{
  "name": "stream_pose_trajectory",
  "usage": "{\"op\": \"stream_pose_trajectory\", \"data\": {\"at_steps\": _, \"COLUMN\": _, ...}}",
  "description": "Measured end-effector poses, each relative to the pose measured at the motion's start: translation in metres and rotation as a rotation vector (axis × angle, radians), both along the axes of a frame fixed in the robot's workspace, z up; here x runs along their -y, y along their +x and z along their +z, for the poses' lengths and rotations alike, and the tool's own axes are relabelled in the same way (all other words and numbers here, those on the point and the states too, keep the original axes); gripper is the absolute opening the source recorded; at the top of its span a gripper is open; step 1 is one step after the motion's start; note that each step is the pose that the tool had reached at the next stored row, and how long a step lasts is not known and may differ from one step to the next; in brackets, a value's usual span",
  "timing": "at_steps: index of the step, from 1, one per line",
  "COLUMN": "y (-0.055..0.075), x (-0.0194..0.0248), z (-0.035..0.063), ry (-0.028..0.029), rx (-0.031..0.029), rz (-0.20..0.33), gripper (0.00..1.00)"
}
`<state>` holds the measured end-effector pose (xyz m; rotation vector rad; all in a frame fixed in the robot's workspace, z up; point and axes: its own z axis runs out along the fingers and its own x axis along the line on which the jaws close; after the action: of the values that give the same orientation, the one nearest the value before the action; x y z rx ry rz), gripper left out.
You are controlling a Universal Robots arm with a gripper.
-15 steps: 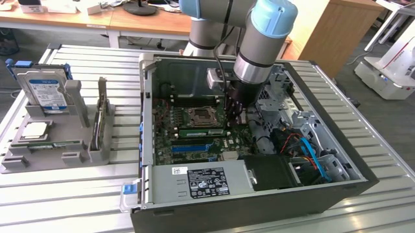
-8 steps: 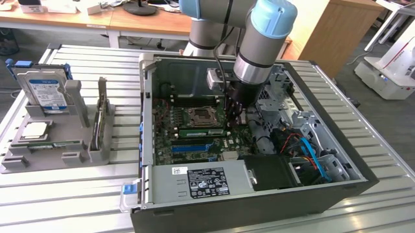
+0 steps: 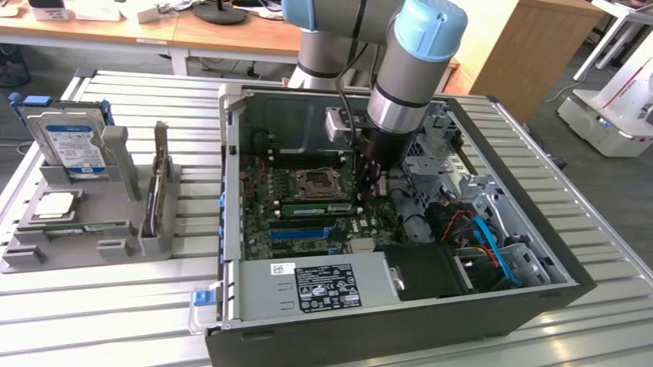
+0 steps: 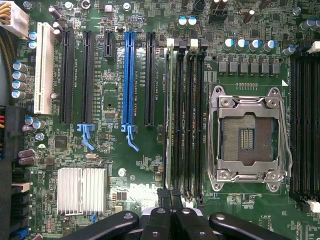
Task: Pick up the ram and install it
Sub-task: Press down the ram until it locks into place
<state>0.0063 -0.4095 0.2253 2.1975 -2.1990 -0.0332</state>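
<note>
The ram (image 4: 169, 120) stands edge-on in the memory slot nearest the expansion slots, beside the CPU socket (image 4: 247, 135). In the exterior view the ram (image 3: 311, 206) is a thin green strip lying along the motherboard just in front of the socket. My gripper (image 4: 170, 194) hovers over one end of that slot, fingertips pressed together with nothing between them. Seen from outside, the gripper (image 3: 371, 177) reaches down into the open computer case (image 3: 531, 298) from the grey and blue arm.
A long blue slot (image 4: 129, 75) and black expansion slots run parallel to the memory slots, with a silver heatsink (image 4: 81, 190) nearby. Outside the case, on the exterior view's left, a grey fixture (image 3: 122, 248) holds a hard drive (image 3: 66, 145), a dark upright card (image 3: 158, 183) and a processor (image 3: 53, 205).
</note>
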Motion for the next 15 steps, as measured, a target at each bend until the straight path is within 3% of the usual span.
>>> {"op": "stream_pose_trajectory", "data": {"at_steps": 15, "y": 0.0000, "x": 0.0000, "z": -0.0017, "ry": 0.0000, "rx": 0.0000, "rz": 0.000, "gripper": 0.11}}
